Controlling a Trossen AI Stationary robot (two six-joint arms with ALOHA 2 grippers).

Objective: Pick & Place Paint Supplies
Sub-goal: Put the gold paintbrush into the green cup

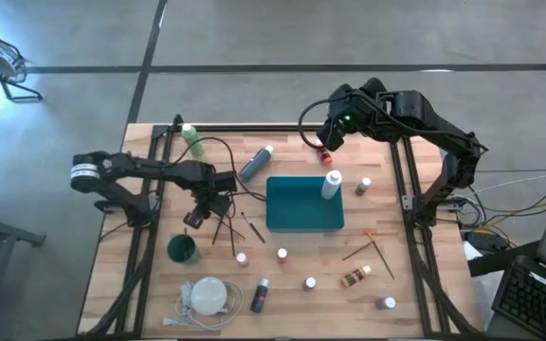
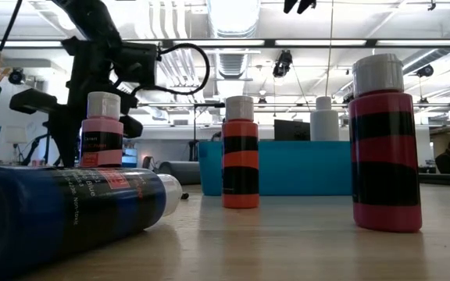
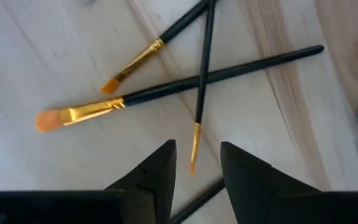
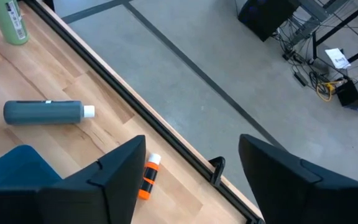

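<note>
Three dark-handled brushes with gold ferrules and orange bristles [image 3: 166,87] lie crossed on the wood left of the teal tray [image 1: 301,223], also seen from above [image 1: 224,224]. My left gripper [image 3: 197,165] hovers open just above them, a thin brush's tip [image 3: 193,152] showing between its fingers. My right gripper [image 4: 191,174] hangs open above the table's far edge [image 1: 328,142]. Below it a small orange bottle [image 4: 148,177] lies on its side. Nearby a grey-blue bottle [image 4: 45,112] lies flat and a green one [image 4: 11,22] stands.
A green cup [image 1: 181,249] stands near the left gripper, a white corded disc [image 1: 209,296] at the near edge. A white bottle [image 1: 331,185] stands at the tray's far right corner. Small bottles [image 1: 282,255] dot the near half; orange-tipped brushes [image 1: 368,248] lie right.
</note>
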